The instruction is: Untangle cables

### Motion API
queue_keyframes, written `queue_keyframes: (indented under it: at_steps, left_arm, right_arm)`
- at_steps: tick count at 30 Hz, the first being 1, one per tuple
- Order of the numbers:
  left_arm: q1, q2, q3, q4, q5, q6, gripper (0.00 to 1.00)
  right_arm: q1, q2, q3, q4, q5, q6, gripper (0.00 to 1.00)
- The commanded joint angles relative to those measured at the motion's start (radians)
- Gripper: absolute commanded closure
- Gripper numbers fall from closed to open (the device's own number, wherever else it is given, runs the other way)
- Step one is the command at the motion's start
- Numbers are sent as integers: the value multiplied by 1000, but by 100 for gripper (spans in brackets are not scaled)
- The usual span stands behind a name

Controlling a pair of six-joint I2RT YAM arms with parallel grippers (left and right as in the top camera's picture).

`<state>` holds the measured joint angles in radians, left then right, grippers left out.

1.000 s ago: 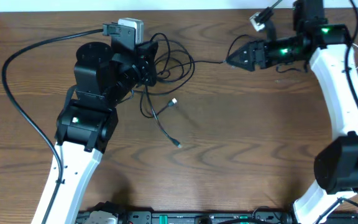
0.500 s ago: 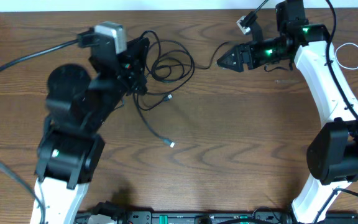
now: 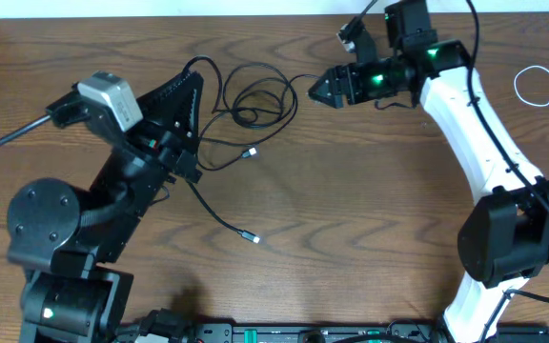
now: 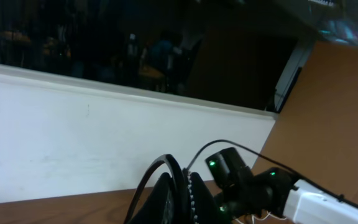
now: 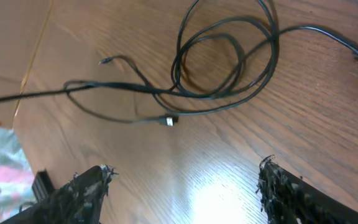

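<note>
Top-down look at the desk [image 3: 370,219]: black cables [image 3: 260,95] heaped in a loose coil up around 12 o'clock. Two tails trailing off toward 7 o'clock, each ending in one of the small plugs [image 3: 253,238]. White cable [image 3: 538,86] curled up way over at 2 o'clock by the desk edge, well apart from the black mess, so probably not the priority here.

Left tool [image 3: 191,81] sitting at 10 o'clock, clamped right down and tipped upward. Seems to be pinching one black strand at the very tips. Same strand arcing over the fingers [image 4: 166,202] in the wrist view, though hard to say how firm the hold is. Right tool [image 3: 318,90] at 1 o'clock, just beside the coil's right side. Spread wide with nothing in the gap, plain enough from its own camera looking down on the loops.

Handling-wise: thin, light, floppy stuff. Won't hold a shape, and will drag neighbouring loops along when tugged. Slick enough to slide out of a weak pinch too. Tough as cord goes, but wouldn't yank on the plug ends.

Best bet from here: grab a bare stretch crossing nothing else, like the coil's outer curve on the 3 o'clock side or just behind a plug. Then pull slowly away from the left tool's hold. Main risk: cinching the loops into a knot instead of opening them.
</note>
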<state>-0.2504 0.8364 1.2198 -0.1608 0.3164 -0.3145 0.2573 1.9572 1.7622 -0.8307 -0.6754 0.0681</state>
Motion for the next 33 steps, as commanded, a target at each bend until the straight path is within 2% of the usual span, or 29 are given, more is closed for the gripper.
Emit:
queue_keyframes:
  at_steps: [1,4,8,11,14,26,33]
  left_arm:
    - [3,-10,13,-13,13,-14,93]
    - [3,-10,13,-25,13,-14,92]
    - [3,-10,13,-28,13,-14,93]
    - [3,-10,13,-28,13,-33,93]
    - [3,-10,13,-28,13,-40,93]
    - [3,-10,13,-7,12,-66,93]
    - [3,-10,13,-8,4,-66,93]
  right_arm:
    - [47,43,5,27,67,138,24]
    - [78,63,5,35,68,130,24]
    - [114,89,5,42,72,13,22]
    - [120,111,5,50,75,-76,16]
    - [120,141,5,53,74,-168,13]
    - [130,222,5,73,107,-455,13]
    - [142,269,5,150,259,-491,12]
